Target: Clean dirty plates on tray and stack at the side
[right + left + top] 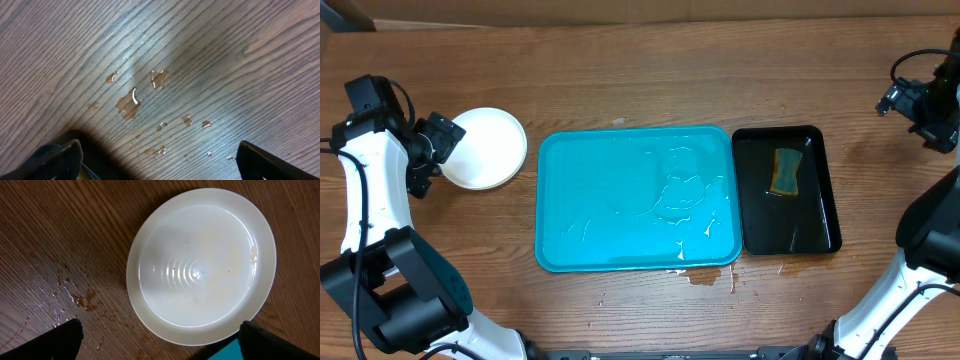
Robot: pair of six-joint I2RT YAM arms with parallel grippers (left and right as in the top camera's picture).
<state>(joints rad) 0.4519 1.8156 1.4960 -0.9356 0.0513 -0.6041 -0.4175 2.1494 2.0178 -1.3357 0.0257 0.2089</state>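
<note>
The left gripper [438, 140] is at nine o'clock, its fingers [64, 341] wide apart; the right gripper [918, 100] is at two o'clock, fingers also wide apart.

yellow-green sponge [786, 172] in wet black tray [812, 218] on wooden table [620, 80]

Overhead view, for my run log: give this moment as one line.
tray: wet, no plates; plate: left of tray; left gripper: open above plate; right gripper: open over table; sponge: in black tray
</note>
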